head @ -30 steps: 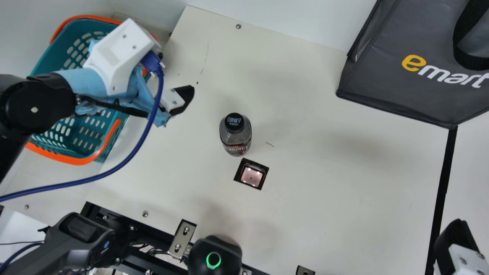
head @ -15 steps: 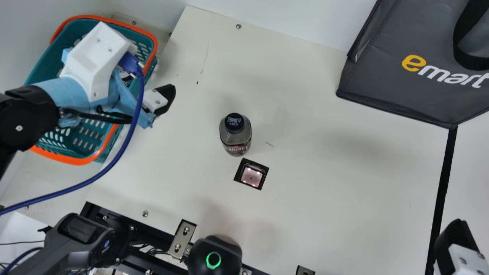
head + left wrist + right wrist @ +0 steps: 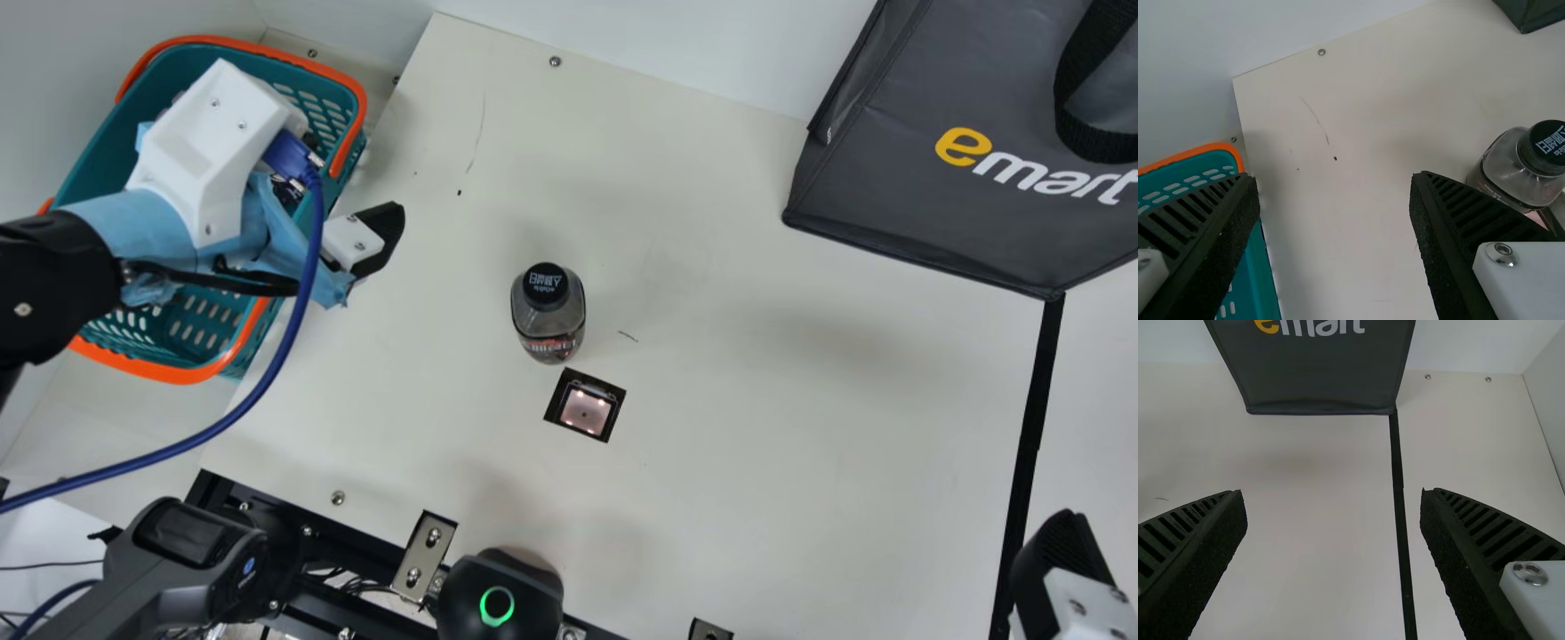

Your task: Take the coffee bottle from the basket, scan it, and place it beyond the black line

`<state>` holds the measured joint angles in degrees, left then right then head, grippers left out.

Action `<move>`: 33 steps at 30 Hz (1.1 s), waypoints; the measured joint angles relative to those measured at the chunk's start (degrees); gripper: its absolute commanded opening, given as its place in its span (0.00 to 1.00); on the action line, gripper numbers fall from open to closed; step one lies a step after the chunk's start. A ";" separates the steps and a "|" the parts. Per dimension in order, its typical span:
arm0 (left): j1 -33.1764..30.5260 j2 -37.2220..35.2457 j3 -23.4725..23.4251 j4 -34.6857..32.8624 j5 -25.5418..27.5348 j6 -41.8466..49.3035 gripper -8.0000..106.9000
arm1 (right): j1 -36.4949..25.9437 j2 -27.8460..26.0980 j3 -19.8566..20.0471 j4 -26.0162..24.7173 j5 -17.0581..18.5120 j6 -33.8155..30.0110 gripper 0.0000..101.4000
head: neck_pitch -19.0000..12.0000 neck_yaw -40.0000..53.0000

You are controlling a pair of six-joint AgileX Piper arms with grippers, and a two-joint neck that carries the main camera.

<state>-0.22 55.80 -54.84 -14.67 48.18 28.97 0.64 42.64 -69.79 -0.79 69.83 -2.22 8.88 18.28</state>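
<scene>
In the main view my left gripper (image 3: 378, 238) is over the right side of the teal basket (image 3: 240, 342); the left wrist view shows this gripper (image 3: 1335, 183) open with nothing between its fingers. The coffee bottle (image 3: 548, 313) stands upright on the table just behind the scanner window (image 3: 585, 405), right of the left gripper and apart from it. In the left wrist view the bottle (image 3: 1518, 170) is beyond one finger. My right gripper (image 3: 1067, 569) is at the lower right near the black line (image 3: 1031, 418); in its wrist view the gripper (image 3: 1331, 500) is open and empty.
A dark grey bag (image 3: 933, 204) stands at the back right, by the black line's far end. A blue cable (image 3: 240, 409) hangs from the left arm over the table's left side. A black device with a green ring (image 3: 498, 600) sits at the front edge.
My left gripper has moved left, away from the bottle and further over the basket. The bottle and my right gripper have stayed in place.
</scene>
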 measured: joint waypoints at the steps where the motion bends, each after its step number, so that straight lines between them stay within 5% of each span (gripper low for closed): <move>1: 0.00 -0.12 0.15 0.00 0.00 -0.01 0.85 | 0.00 0.00 0.00 0.00 0.00 0.00 0.90 | 0.00 0.00; 7: -0.26 -0.35 0.77 1.30 -0.55 -0.26 0.85 | 0.00 0.00 0.00 0.00 0.00 0.00 0.90 | 0.00 -0.88; 22: -1.83 -0.18 0.94 1.74 -1.17 -1.60 0.85 | 0.00 0.00 0.00 0.00 0.00 0.00 0.90 | 0.00 -19.42; 33: -5.95 0.83 -1.12 0.52 0.14 -3.58 0.85 | 0.00 0.00 0.00 0.00 0.00 0.00 0.90 | 0.00 -19.86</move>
<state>-6.17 56.62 -55.96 -14.15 48.32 25.39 0.64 42.64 -69.79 -0.79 69.83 -2.22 8.88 -1.58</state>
